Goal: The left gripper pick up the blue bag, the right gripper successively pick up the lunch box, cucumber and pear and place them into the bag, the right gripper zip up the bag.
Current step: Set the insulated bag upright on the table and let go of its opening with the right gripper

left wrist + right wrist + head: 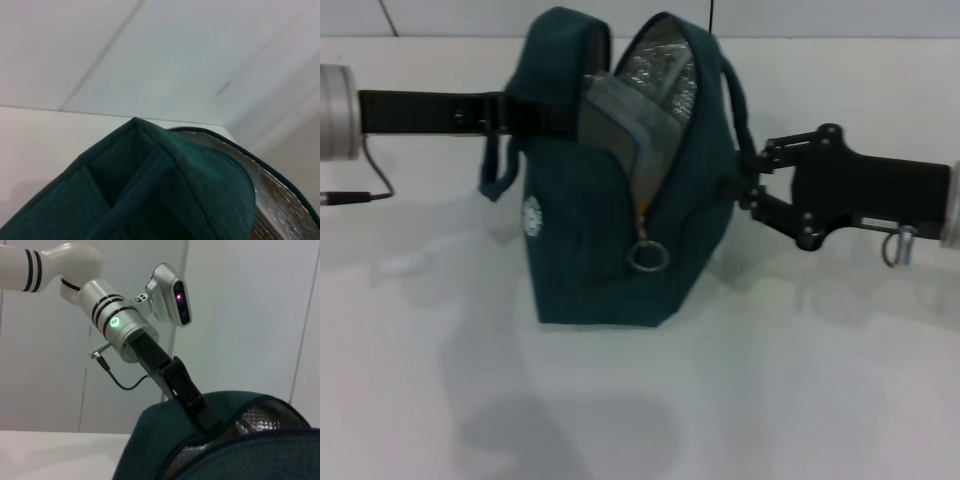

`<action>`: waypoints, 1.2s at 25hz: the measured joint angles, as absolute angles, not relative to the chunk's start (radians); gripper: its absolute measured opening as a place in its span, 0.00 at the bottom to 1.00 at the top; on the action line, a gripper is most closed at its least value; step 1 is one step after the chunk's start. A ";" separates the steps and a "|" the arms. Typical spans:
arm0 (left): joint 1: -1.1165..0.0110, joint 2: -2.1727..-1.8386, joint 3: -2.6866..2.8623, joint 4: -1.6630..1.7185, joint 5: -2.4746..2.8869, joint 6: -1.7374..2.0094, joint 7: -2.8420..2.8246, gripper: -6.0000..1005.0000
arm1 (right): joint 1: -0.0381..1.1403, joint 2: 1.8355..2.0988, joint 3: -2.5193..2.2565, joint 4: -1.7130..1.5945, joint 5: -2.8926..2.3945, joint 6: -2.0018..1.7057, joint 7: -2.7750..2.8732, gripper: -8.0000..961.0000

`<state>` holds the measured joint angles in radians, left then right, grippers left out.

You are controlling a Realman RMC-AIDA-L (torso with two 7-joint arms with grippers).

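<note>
My bench is a plain white table (740, 400), matte, with soft grey shadows pooled on it near the front edge. Behind it stands a pale panelled wall (240, 315), its seams running as thin vertical lines; one reddish seam line shows at the far top corner over my left side. From below, I see the pale wall (165, 55), with faint joints
</note>
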<state>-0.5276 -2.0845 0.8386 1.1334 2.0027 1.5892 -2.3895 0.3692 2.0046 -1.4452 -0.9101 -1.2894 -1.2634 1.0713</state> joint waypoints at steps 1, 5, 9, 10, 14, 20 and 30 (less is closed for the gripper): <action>-0.528 -2.084 0.839 1.133 2.003 1.589 -2.389 0.04 | 0.349 2.003 -1.440 -0.930 -1.290 -1.265 1.071 0.24; -0.537 -2.087 0.898 1.107 1.976 1.588 -2.388 0.04 | 0.287 2.001 -1.395 -0.999 -1.315 -1.299 1.072 0.23; -0.547 -2.088 0.969 1.065 1.944 1.558 -2.378 0.04 | 0.241 2.001 -1.326 -1.033 -1.341 -1.373 1.078 0.21; -0.549 -2.088 0.986 1.059 1.939 1.547 -2.376 0.04 | 0.229 2.001 -1.302 -1.039 -1.348 -1.400 1.078 0.20; -0.557 -2.089 1.073 1.040 1.914 1.495 -2.375 0.04 | 0.204 2.001 -1.193 -1.050 -1.409 -1.521 1.097 0.20; -0.570 -2.091 1.116 0.993 1.874 1.482 -2.363 0.04 | 0.195 2.002 -1.146 -1.049 -1.463 -1.573 1.104 0.19; -0.546 -2.091 1.110 0.977 1.863 1.471 -2.330 0.04 | 0.174 2.004 -1.110 -1.005 -1.461 -1.621 1.063 0.18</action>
